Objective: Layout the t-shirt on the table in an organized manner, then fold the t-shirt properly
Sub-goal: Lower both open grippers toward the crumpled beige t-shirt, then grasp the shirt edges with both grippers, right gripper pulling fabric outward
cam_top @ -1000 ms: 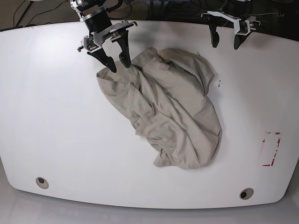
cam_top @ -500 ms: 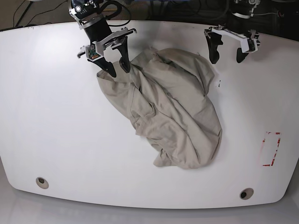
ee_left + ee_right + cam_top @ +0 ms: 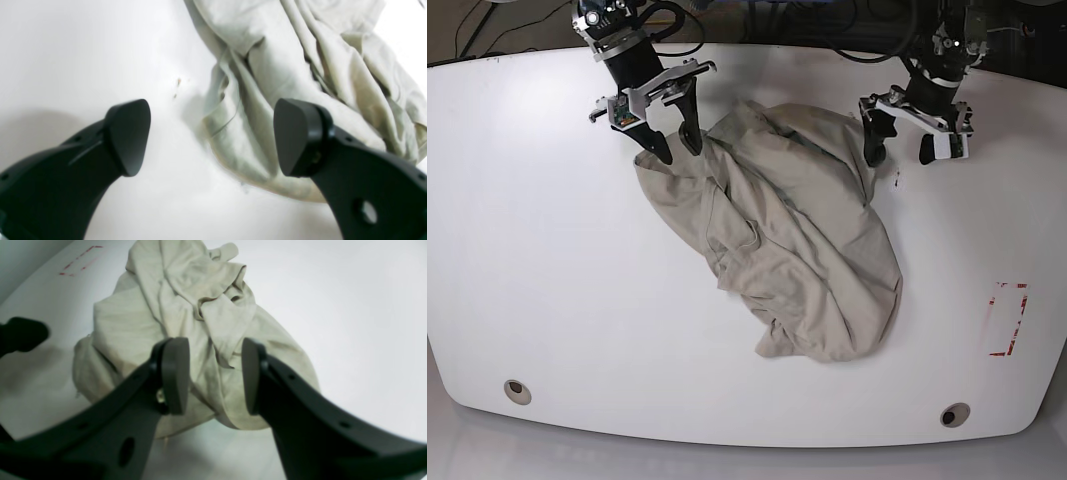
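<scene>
The t-shirt [image 3: 787, 240] lies crumpled in a wrinkled heap near the middle of the white surface [image 3: 547, 280], stretching from the far left towards the near right. The left hand [image 3: 899, 152] hangs at the shirt's far right edge, its two dark fingers spread wide; in the left wrist view one finger [image 3: 128, 136] is over bare surface and the other over the cloth's hem, with nothing between them. The right hand [image 3: 677, 146] is at the shirt's far left corner, its fingers partly apart with folds of cloth seen between them; whether they actually pinch the fabric I cannot tell. A red dashed mark [image 3: 1007, 320] sits at the right, well apart from the shirt
</scene>
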